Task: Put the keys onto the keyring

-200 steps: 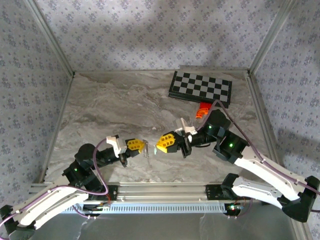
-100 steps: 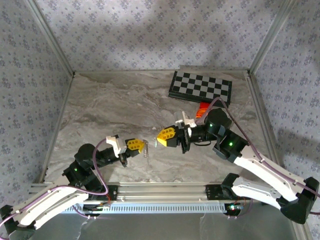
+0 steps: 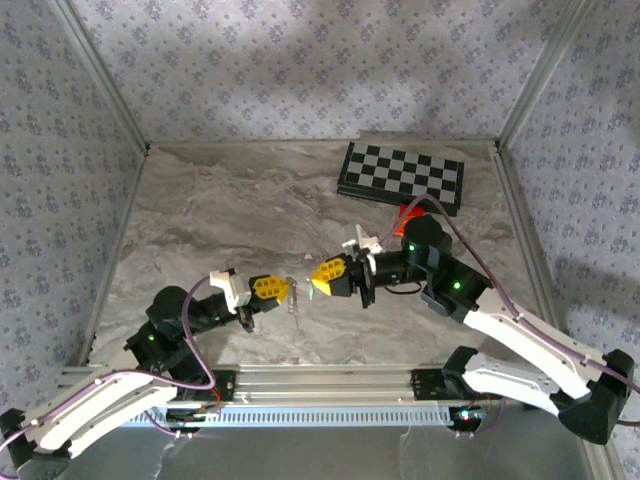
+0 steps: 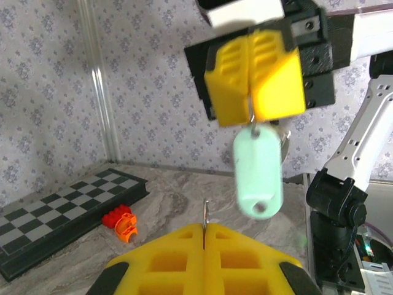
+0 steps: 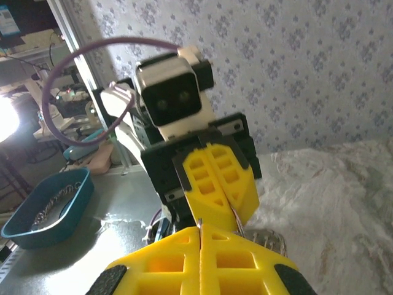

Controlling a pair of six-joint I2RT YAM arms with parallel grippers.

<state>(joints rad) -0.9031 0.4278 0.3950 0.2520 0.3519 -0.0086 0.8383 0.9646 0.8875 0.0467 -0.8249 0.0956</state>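
Above the near middle of the marble table (image 3: 220, 220), the two arms meet tip to tip. The left claw (image 3: 285, 290) is fully closed, its yellow pads pinching the keyring (image 3: 292, 300). In the left wrist view only a thin metal edge of the ring stands up from between those pads, and from above its short chain hangs just below the tips. The right claw (image 3: 316, 282) is also fully closed and points at the left one from close by. It grips the key (image 4: 258, 178) by its top, so that the pale green head hangs straight down from the pads with a bit of pale metal behind it. The key hangs just above and slightly right of the ring's edge, and whether they touch cannot be told. A chessboard (image 3: 400, 175) lies at the far right of the table, with an orange block (image 4: 123, 221) just beside its near edge
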